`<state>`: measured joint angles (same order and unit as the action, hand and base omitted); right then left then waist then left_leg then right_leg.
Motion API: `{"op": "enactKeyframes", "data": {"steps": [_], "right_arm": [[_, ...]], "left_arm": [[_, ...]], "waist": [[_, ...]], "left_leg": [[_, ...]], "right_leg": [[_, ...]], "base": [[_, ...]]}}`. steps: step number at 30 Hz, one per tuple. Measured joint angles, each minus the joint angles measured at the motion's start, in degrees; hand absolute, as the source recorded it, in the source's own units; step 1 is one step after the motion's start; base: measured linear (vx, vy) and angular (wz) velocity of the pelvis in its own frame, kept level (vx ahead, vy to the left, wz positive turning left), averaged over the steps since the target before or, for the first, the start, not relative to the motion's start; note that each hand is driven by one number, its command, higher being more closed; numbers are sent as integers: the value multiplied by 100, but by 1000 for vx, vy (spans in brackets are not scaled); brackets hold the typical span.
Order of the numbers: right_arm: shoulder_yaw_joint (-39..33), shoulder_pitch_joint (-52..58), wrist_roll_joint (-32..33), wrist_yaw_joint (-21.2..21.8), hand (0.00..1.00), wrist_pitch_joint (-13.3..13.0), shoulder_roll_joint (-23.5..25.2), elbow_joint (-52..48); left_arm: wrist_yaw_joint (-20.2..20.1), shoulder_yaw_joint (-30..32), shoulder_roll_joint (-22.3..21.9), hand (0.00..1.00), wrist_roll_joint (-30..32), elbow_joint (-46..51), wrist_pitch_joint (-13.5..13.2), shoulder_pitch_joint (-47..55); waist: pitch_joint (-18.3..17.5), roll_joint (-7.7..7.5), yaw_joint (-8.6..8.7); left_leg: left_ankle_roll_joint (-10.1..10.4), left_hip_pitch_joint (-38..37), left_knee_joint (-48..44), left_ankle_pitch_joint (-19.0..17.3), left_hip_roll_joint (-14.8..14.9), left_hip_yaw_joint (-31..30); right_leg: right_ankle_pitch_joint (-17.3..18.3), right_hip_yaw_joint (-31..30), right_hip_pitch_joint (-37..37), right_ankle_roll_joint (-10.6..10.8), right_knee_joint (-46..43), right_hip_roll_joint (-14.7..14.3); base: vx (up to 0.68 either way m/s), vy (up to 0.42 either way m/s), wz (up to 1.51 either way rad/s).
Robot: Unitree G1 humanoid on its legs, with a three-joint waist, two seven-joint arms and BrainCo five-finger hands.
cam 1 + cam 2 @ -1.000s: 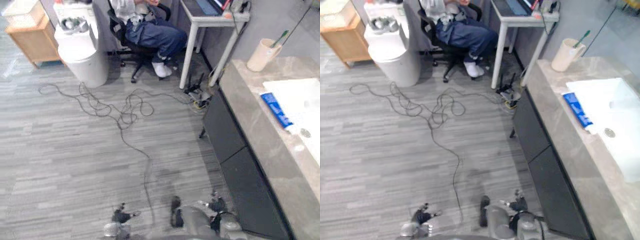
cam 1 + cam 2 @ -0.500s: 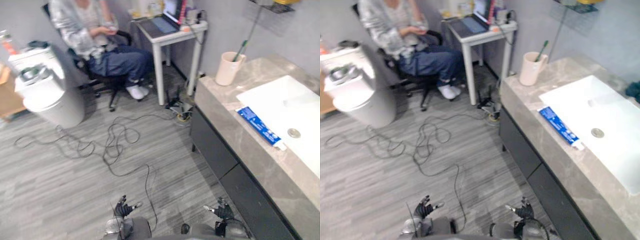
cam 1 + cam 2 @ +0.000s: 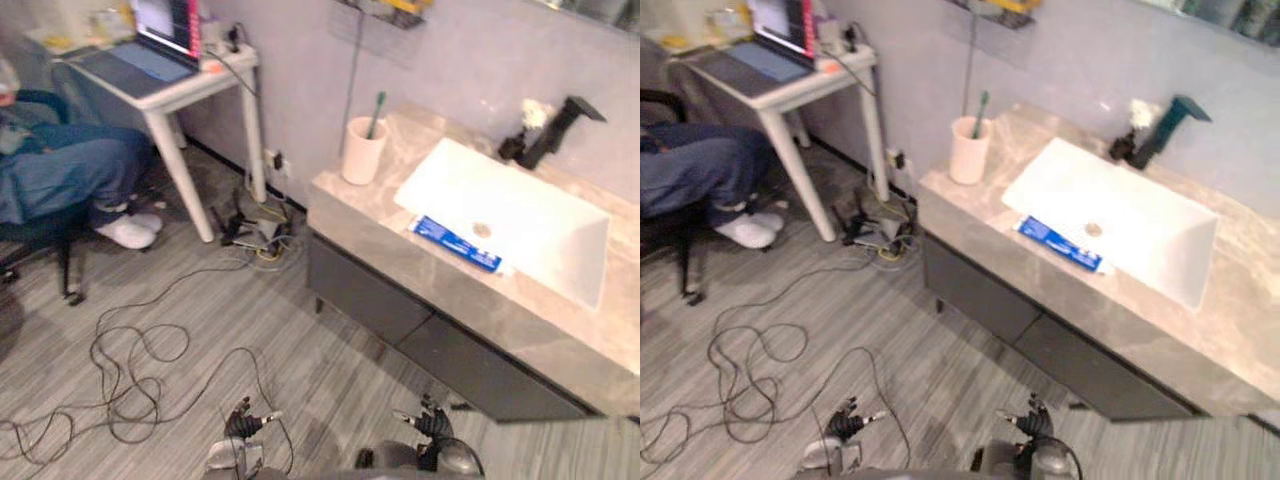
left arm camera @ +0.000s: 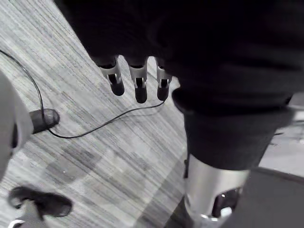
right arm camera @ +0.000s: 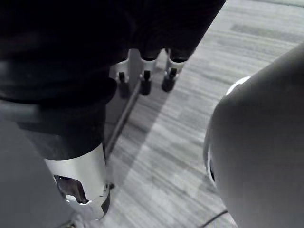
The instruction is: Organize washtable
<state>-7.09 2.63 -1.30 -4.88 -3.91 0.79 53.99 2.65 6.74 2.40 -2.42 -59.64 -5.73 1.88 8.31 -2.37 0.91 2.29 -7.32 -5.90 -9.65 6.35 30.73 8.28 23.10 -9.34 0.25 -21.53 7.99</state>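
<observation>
The robot's left hand (image 3: pixel 243 421) and right hand (image 3: pixel 431 420) hang low over the grey plank floor (image 3: pixel 330 345), fingers (image 4: pixel 138 85) straight and relaxed in the wrist views, holding nothing. Ahead, the head views show the grey marbled washtable (image 3: pixel 370 215): a cream cup (image 3: pixel 361 152) holding a green toothbrush (image 3: pixel 377 105) stands at its left end, beside a white rectangular sink basin (image 3: pixel 550 240) with a black tap (image 3: pixel 552 128). A flat blue toothpaste tube (image 3: pixel 455 243), print too small to read, lies along the basin's front rim.
</observation>
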Motion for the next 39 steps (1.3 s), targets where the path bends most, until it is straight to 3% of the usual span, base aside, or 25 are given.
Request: {"op": "enactKeyframes", "data": {"steps": [1,4,6,7,9,11,13,15,17,19,20,21,22,23,24,27,31,33,35,36,37,39], "right_arm": [[18,-60,-11,2,0,3,-43,80],[14,-123,-75,-19,0,-2,-347,119],[-54,-96,-57,-25,0,7,-385,174],[-108,-96,-64,-25,0,5,-373,207],[-131,-95,-52,-24,0,0,-320,256],[-117,-50,-51,-21,0,9,-250,243],[-89,26,-45,-24,0,23,-240,87],[-124,29,-31,-41,0,40,-284,80],[-135,30,-29,-44,0,48,-277,88],[-139,4,-29,-46,0,46,-278,82],[-146,18,-29,-46,0,41,-286,103],[-132,18,-34,-45,0,39,-351,181],[-134,4,-27,-45,0,39,-293,198],[-125,-14,-39,-40,0,26,-238,190],[-133,35,-45,-31,0,38,-166,197],[-212,65,-52,-38,0,44,-110,196],[-246,48,-58,-36,0,38,-115,228],[-256,18,-58,-32,0,39,-138,300],[-335,-2,-49,-26,0,36,-175,294],[-353,-11,-35,-3,0,19,-195,263],[-331,-68,-38,3,0,12,-239,241],[-278,-107,-34,-4,0,11,-234,260]], "left_arm": [[-1,-16,-5,0,-21,-53,21,-72],[-16,-135,-212,0,-22,-96,45,-94],[-28,-228,-248,0,-14,-94,42,-94],[-43,-226,-228,0,-9,-76,33,-94],[-80,-236,-203,0,41,-56,28,-94],[-127,-219,-131,0,47,120,32,-95],[-125,-185,-140,0,44,254,24,-28],[-124,-158,-195,0,38,289,20,-31],[-127,-160,-203,0,30,301,8,-73],[-126,-160,-206,0,30,374,-11,-75],[-124,-167,-206,0,29,388,-36,-76],[-121,-227,-191,0,2,371,-84,-69],[-119,-251,-167,0,-24,336,-92,-72],[-110,-258,-92,0,-34,325,-91,-84],[-108,-228,-59,0,-34,329,-95,-84],[-111,-215,-43,0,-27,288,-78,-78],[-111,-222,-5,0,-27,158,-74,-69],[-113,-236,-13,0,-27,90,-71,-68],[-111,-245,-58,0,-28,45,-45,-65],[-110,-246,-59,0,-29,42,-18,-71],[-109,-248,-55,0,-32,32,-10,-88],[-106,-255,13,0,-34,-76,9,-102]], "waist": [[25,39,11],[211,418,205],[180,500,192],[175,495,197],[251,318,188],[273,169,122],[339,211,93],[362,324,60],[377,293,40],[387,261,12],[387,261,-12],[359,271,-56],[313,262,-25],[250,134,38],[220,-8,-9],[193,-47,-34],[175,-31,-36],[173,27,-36],[169,88,-9],[212,169,-7],[221,242,31],[218,236,72]], "left_leg": [[30,-21,12,18,12,20],[55,-255,101,31,8,-97],[160,-339,144,96,-2,-98],[206,-452,116,125,6,-94],[277,-375,-383,80,107,-91],[407,-13,-1624,-16,416,-85],[404,457,-3137,-39,859,-164],[261,652,-3497,-359,964,-398],[117,927,-3283,-545,872,-561],[119,1189,-2575,-542,620,-1047],[204,1322,-1917,-486,357,-1603],[236,1231,-1319,-81,91,-2026],[210,1184,-1228,-101,-20,-1933],[157,1167,-1128,-133,-146,-1827],[26,1159,-1149,-141,-215,-1630],[-97,992,-1070,-217,-355,-1459],[-109,567,-742,-220,-431,-1264],[-109,293,-558,-220,-387,-1121],[-110,0,-476,-220,-334,-1004],[-137,-121,-461,-236,-293,-1023],[-202,-265,-446,-274,-174,-1042],[-194,-343,-439,-295,-21,-1185]], "right_leg": [[-32,38,69,-56,139,-47],[-64,-136,433,-102,663,-236],[-64,-206,552,-100,817,-290],[-52,-270,666,-80,923,-330],[-36,-319,845,-60,1040,-329],[-34,-428,1013,-65,1154,-348],[39,-690,1209,-166,1181,-446],[128,-1037,1277,-231,1166,-485],[183,-1443,1329,-159,1146,-366],[268,-1802,1318,-18,1076,-221],[342,-2024,1296,137,987,-109],[452,-2350,1192,378,830,-49],[434,-2431,1210,435,882,57],[402,-2476,1199,474,967,179],[319,-2484,1173,524,1011,293],[41,-2513,1206,556,1183,419],[-121,-2656,1214,542,1020,436],[-120,-2734,996,543,451,375],[-184,-2738,486,594,-790,303],[-125,-2610,86,562,-1480,284],[378,-2312,-118,479,-1575,173],[469,-1747,-370,299,-840,-150]], "base": [[125,-110,-75],[95,-50,-38],[105,-22,-29],[74,-28,-15],[38,-49,-12],[34,-64,-24],[80,14,-70],[88,118,-89],[123,185,-102],[126,250,-92],[120,338,-99],[183,421,-99],[182,344,-61],[263,297,-27],[222,206,-27],[231,221,-29],[211,135,-46],[176,40,-54],[172,6,-49],[169,-37,-41],[170,-75,-30],[204,-125,-6]]}}
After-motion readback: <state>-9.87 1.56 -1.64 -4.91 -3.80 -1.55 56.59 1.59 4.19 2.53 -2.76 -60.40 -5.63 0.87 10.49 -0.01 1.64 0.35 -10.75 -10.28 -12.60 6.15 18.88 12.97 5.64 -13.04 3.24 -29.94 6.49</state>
